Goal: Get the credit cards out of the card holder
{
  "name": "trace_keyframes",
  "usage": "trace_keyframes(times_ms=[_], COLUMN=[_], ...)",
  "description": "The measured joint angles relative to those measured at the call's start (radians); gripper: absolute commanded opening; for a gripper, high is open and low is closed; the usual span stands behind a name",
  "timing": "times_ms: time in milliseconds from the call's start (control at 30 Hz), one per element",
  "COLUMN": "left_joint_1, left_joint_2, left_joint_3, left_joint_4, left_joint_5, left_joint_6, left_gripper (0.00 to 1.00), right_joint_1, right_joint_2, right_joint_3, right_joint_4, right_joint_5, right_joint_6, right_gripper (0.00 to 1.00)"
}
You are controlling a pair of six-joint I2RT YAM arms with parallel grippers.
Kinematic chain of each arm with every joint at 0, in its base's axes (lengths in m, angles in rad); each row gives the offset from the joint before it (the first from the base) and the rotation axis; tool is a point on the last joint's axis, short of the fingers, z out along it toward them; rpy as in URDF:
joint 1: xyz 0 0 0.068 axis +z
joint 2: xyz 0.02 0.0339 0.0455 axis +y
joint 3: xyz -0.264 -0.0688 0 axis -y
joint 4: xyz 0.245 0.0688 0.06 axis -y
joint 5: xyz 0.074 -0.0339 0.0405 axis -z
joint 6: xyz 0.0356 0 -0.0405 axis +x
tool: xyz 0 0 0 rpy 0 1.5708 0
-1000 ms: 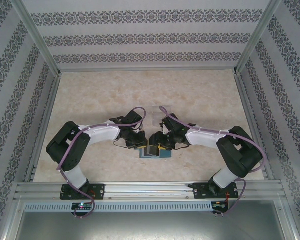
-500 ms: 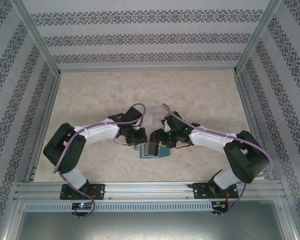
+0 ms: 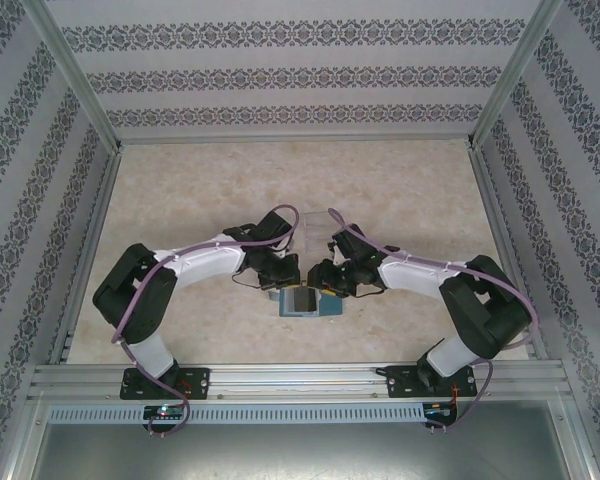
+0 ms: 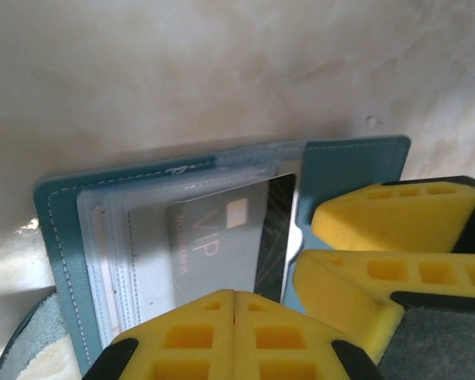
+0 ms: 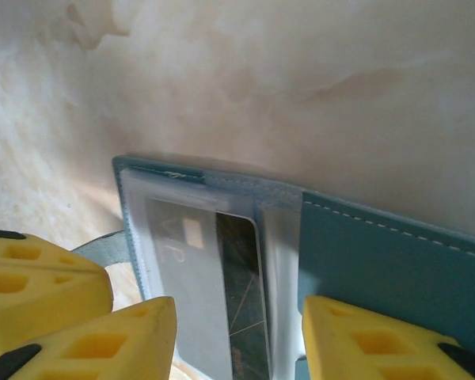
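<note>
Left pincer (image 4: 233, 299) closed (at credit card (image 4: 222, 237)); right pincer (image 5: 239, 332) parted over card holder (image 5: 380, 253).

Quick count from me: one teal card holder (image 4: 348, 162), one credit card (image 4: 222, 237) showing in it, plus two arms, left arm (image 3: 205, 265) and right arm (image 3: 415, 272).

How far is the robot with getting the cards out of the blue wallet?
Done: the card holder lies open. In hand: the left gripper is shut at its far edge, and the right gripper stands open on either side of the VIP credit card. Left: that card sits inside its clear sleeve, not yet pulled out.
</note>
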Motion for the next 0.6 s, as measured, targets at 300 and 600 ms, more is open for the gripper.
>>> trace_keyframes(times_ms=[300, 600], left_joint_1=[-0.003, -0.003], left_joint_2=[0.058, 0.060], left_joint_3=[-0.009, -0.010], left_joint_4=[-0.010, -0.009], left_joint_5=[-0.005, -0.004], left_joint_6=[0.019, 0.022], left_gripper=[0.01, 0.00], right_joint_1=[-0.001, -0.005], right_joint_2=[0.038, 0.064], right_joint_3=[-0.015, -0.035], right_joint_4=[0.039, 0.111], right_joint_5=[-0.024, -0.073], right_joint_6=[-0.003, -0.001], right_gripper=[0.31, 0.23])
